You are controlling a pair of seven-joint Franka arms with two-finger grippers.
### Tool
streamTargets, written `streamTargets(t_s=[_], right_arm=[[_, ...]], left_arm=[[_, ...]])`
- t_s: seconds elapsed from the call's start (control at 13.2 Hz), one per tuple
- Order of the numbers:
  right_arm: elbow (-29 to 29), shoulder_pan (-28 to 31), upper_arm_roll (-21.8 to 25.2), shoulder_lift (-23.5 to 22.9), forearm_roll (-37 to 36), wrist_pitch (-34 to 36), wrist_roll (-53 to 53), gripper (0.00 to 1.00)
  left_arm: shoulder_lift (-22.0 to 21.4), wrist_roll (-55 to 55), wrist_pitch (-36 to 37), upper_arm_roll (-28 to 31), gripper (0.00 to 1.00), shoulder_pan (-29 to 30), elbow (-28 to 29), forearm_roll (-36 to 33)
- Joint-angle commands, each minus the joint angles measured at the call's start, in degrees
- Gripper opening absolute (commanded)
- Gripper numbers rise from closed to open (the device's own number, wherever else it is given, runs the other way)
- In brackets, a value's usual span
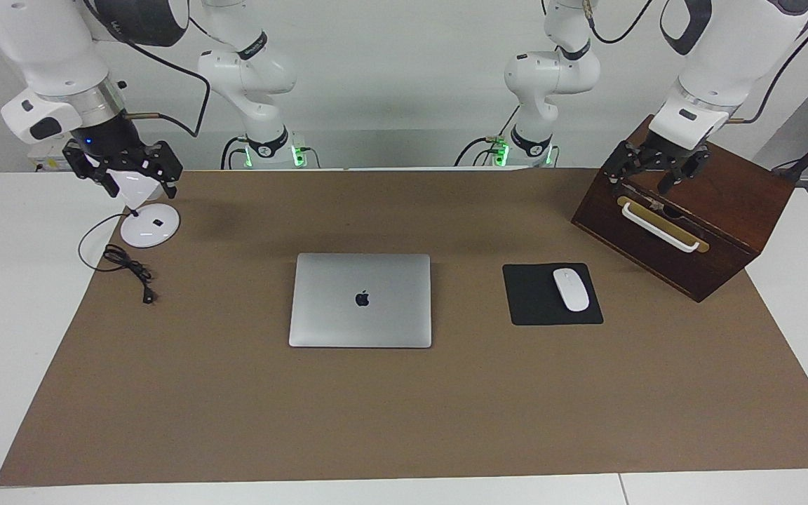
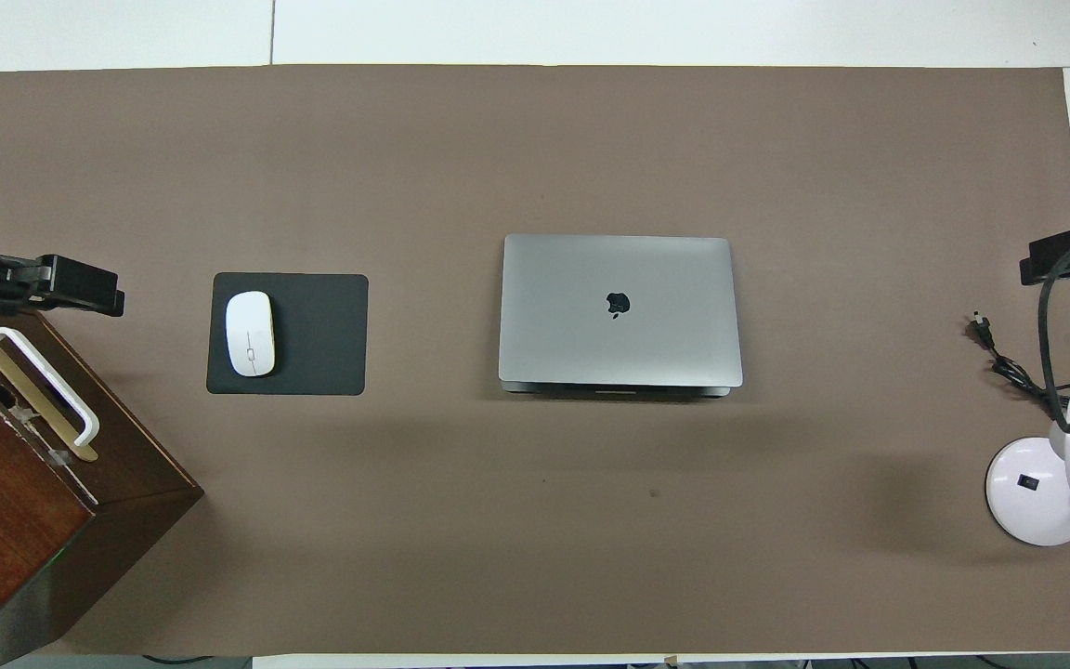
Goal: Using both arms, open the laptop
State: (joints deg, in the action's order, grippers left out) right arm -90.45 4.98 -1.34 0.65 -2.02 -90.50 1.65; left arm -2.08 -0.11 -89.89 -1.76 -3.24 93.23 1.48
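Observation:
The laptop point(image 1: 360, 300) lies closed and flat in the middle of the brown mat, its lid with the dark apple logo facing up; it also shows in the overhead view point(image 2: 619, 311). My left gripper point(image 1: 646, 184) hangs open and empty over the wooden box at the left arm's end of the table, well away from the laptop; it shows in the overhead view point(image 2: 61, 283) too. My right gripper point(image 1: 139, 188) hangs open and empty over the white lamp at the right arm's end, also well away from the laptop point(image 2: 1069, 253).
A dark wooden box point(image 1: 719, 231) with a white handle point(image 1: 658, 226) stands at the left arm's end. A black mouse pad point(image 1: 534, 305) with a white mouse point(image 1: 571, 289) lies between box and laptop. A white desk lamp point(image 1: 150, 226) and its black cable point(image 1: 130, 270) sit at the right arm's end.

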Motion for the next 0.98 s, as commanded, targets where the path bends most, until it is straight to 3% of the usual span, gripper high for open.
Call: streamTargets(t_s=[0.0, 0.91], right_arm=[[-0.5, 1.1, -0.4, 0.6, 1.1, -0.1, 2.0, 1.00], [-2.1, 0.3, -0.4, 1.4, 2.7, -0.7, 0.1, 0.99]], left_arm=[[-0.9, -0.4, 0.5, -0.4, 1.00, 0.4, 1.0, -0.8], [-1.2, -0.9, -2.5, -0.4, 1.00, 0.4, 1.6, -0.8]])
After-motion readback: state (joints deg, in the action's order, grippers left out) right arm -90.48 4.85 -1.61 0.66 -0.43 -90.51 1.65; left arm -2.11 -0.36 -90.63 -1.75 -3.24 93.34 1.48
